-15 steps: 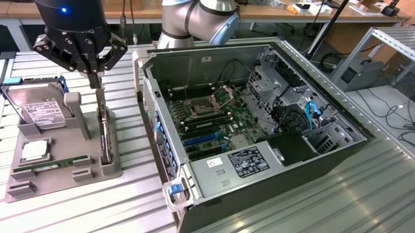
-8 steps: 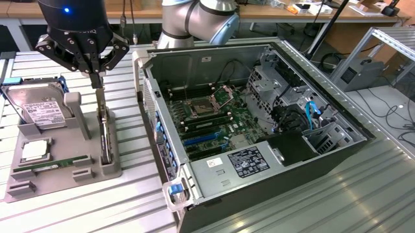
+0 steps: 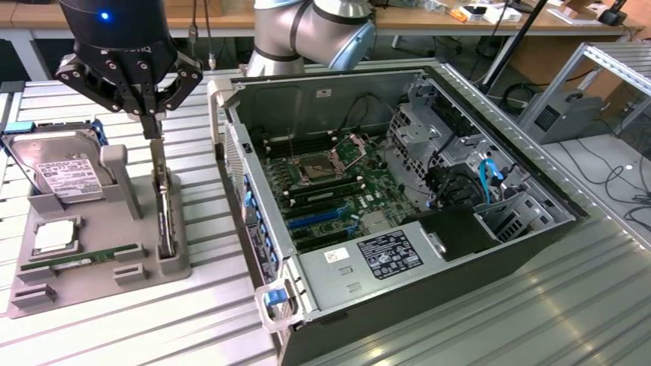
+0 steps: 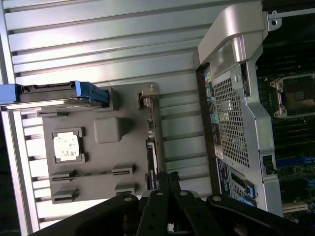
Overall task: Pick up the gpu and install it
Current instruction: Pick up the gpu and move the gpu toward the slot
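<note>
My gripper point(image 3: 151, 128) has its fingers drawn almost together, just above the top edge of the gpu point(image 3: 163, 206), which stands on edge in its slot in the gray holder point(image 3: 91, 274) beside the open computer case point(image 3: 407, 191), so the lift and the install are not yet done.

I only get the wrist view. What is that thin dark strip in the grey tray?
Observer: It's the gpu, standing upright on its edge in the tray.
Operator: Is the robot holding it?
Observer: No. The gripper has its jaws shut just above the gpu's top edge, and the gpu sits in its slot.
Operator: And the blue-edged thing?
Observer: A hard drive, propped in its stand with a white label showing.
</note>
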Robot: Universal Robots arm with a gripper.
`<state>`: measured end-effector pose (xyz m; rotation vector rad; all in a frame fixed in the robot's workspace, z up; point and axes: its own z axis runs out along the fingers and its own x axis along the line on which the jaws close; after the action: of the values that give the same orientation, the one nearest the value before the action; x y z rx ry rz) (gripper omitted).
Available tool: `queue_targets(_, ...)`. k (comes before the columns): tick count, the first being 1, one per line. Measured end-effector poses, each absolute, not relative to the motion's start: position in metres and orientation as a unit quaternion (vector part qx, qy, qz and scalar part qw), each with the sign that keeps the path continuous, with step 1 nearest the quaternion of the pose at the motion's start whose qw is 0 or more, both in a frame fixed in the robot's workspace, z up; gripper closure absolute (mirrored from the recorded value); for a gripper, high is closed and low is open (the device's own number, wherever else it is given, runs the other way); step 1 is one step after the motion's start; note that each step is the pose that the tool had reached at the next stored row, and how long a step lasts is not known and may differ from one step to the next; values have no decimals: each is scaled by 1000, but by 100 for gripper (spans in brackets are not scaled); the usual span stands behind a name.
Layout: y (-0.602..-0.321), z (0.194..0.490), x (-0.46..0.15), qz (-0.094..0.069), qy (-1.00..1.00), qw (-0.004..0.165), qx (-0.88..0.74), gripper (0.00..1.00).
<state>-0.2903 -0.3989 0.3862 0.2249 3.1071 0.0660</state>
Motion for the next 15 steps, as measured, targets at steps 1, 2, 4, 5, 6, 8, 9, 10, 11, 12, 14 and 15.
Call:
queue_targets(1,-399,386,-290,21,997,13,72,89)
queue_targets(2,-399,386,-290,21,997,13,72,89)
queue_targets(4,-399,386,-290,21,997,13,72,77)
queue_targets(5,-399,386,-290,21,997,13,72,64)
queue_targets(6,-399,386,-290,21,997,13,72,58)
queue_targets(8,-399,386,-290,21,997,13,72,52)
queue_targets(9,-399,386,-290,21,997,13,72,52)
queue_targets(10,-399,386,-290,21,997,13,72,52)
queue_targets(11,-399,386,-290,21,997,13,72,52)
queue_targets(12,-399,386,-290,21,997,13,72,52)
queue_targets(14,-399,385,-290,21,997,13,72,52)
queue_targets(15,-399,384,-290,21,997,13,72,52)
